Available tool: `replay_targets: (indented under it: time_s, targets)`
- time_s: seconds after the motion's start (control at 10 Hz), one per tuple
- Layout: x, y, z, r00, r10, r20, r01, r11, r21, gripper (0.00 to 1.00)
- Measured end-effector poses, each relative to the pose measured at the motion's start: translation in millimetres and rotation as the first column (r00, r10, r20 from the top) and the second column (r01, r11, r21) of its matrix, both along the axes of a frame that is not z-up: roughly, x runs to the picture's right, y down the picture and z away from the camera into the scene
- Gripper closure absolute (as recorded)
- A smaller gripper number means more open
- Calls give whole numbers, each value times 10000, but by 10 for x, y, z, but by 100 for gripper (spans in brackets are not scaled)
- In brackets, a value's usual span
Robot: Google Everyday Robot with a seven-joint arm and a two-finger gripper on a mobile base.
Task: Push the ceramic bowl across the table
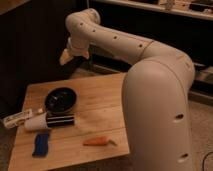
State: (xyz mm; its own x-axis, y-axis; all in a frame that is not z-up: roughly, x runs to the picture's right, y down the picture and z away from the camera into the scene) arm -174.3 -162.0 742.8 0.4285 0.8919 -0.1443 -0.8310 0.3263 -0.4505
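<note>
The ceramic bowl [60, 99] is round, shallow and glossy black with a lighter rim. It sits upright on the table [102, 107], at about 10 o'clock from the middle of the top, near the left edge. The table is low and rectangular, its top made of light wooden planks with visible grain. The gripper [65, 56] hangs in the air at about 12 o'clock from the bowl, well apart from it.

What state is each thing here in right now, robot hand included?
Gripper, raised beyond the table's far edge, touching nothing.
Bowl, upright, untouched, looks empty.
Cup, on its side.
Striped cylinder, on its side beside the cup.
Tube, lying flat at the left edge.
Carrot, lying flat.
Blue object, lying flat.
</note>
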Motion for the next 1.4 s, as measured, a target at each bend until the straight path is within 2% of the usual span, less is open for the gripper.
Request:
replay_targets:
  time_s: [0.2, 0.4, 0.7, 1.0, 1.3, 1.4]
  targets:
    - [-426, 130, -39, 9927, -857, 848, 826, 9958, 389, 20]
    - [-661, 208, -36, 9782, -1426, 1511, 1320, 9882, 778, 20]
    - [-883, 236, -12, 9615, -1822, 2057, 1631, 9808, 1066, 20]
    - [-1216, 160, 60, 9470, -2160, 2378, 1880, 9728, 1351, 20]
    - [-1381, 149, 193, 9409, -2416, 2373, 2111, 9663, 1472, 20]
    - [-1510, 175, 500, 9346, -2545, 2484, 2284, 9650, 1290, 20]
